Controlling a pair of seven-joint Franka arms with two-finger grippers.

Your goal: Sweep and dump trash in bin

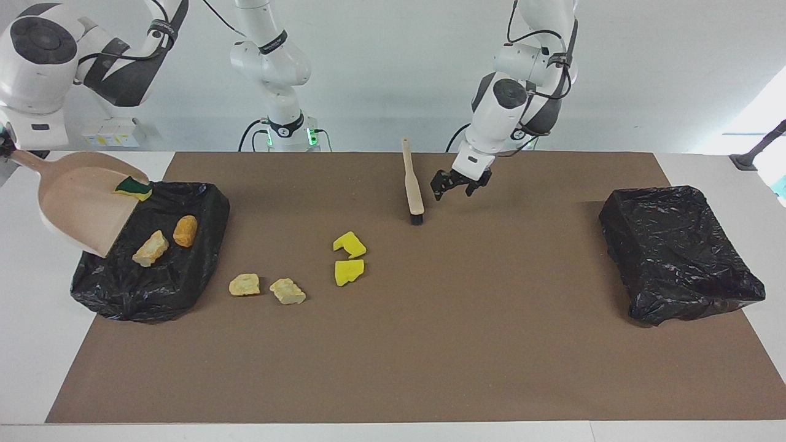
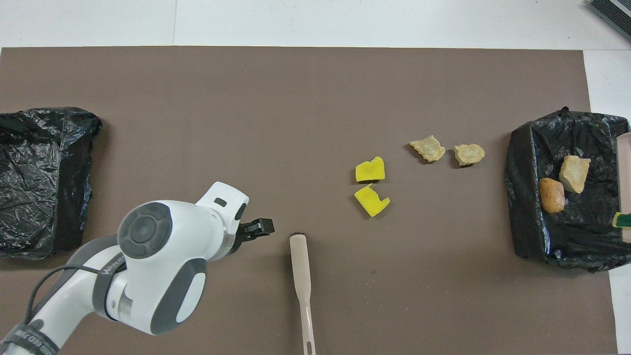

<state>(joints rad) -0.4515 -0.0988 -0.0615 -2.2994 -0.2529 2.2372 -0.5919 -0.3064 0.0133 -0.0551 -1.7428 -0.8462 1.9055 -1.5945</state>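
My right gripper [image 1: 5,146], at the view's edge, holds the beige dustpan [image 1: 80,199] by its handle, tilted over the black-lined bin [image 1: 190,276] at the right arm's end. A green-and-yellow sponge [image 1: 133,186] sits on the dustpan's lip. A pale tan chunk [image 1: 151,248] and an orange-brown lump [image 1: 185,230] lie in that bin. Two tan chunks [image 1: 244,284] [image 1: 287,290] and two yellow sponge pieces [image 1: 349,244] [image 1: 349,272] lie on the brown mat. My left gripper [image 1: 457,184] is open and empty, beside the brush [image 1: 412,184].
A second black-lined bin [image 1: 675,252] stands at the left arm's end of the table. The brush lies on the mat [image 1: 430,344] with its bristle head pointing away from the robots. The mat covers most of the white table.
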